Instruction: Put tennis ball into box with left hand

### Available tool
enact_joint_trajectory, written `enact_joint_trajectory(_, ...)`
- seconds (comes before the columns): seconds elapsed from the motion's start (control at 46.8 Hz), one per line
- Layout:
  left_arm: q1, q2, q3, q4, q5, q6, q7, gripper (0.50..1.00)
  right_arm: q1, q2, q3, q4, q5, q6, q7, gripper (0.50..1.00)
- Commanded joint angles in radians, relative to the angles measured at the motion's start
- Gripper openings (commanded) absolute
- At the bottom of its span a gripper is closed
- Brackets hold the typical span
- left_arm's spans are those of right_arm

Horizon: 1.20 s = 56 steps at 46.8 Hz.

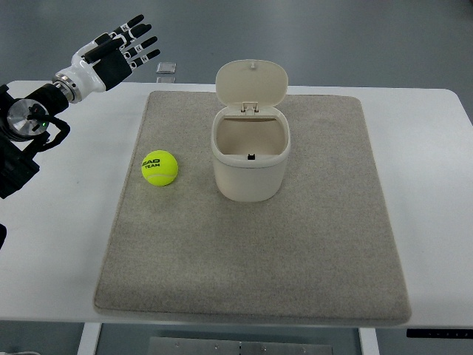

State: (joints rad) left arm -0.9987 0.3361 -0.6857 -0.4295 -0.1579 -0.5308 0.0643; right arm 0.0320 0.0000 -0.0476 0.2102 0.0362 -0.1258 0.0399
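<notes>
A yellow-green tennis ball (160, 168) with black lettering lies on the grey mat (295, 244), left of the box. The cream box (250, 157) stands upright near the mat's middle with its hinged lid (251, 83) flipped up at the back, and its inside looks empty. My left hand (122, 48) hovers at the upper left, above the table's far edge, well up and left of the ball. Its black and white fingers (137, 37) are spread and hold nothing. The right arm does not show.
The mat lies on a white table (436, 185). A small grey square object (167, 69) sits on the floor just beyond the table's far edge, right of my left hand. My left arm's dark body (22, 140) covers the table's left side.
</notes>
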Motion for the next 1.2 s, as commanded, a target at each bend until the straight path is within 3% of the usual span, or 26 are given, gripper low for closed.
enact_joint_trajectory(0.0, 0.0, 0.0, 0.002, 0.0, 0.001, 0.0, 0.0, 0.994, 0.0, 0.0, 0.0, 0.0, 0.001, 0.0, 0.0, 0.901)
enact_joint_trajectory(0.683, -0.003, 0.008, 0.011, 0.0, 0.011, -0.011, -0.001, 0.994, 0.0, 0.0, 0.0, 0.0, -0.001, 0.0, 0.0, 0.901)
enact_joint_trajectory(0.983, -0.003, 0.139, 0.018, -0.038, 0.061, -0.063, -0.012, 0.994, 0.0, 0.0, 0.0, 0.0, 0.001, 0.0, 0.0, 0.901)
enact_joint_trajectory(1.175, -0.001, 0.205, 0.02, -0.072, 0.358, -0.08, -0.069, 0.994, 0.0, 0.0, 0.0, 0.0, 0.001, 0.0, 0.0, 0.901)
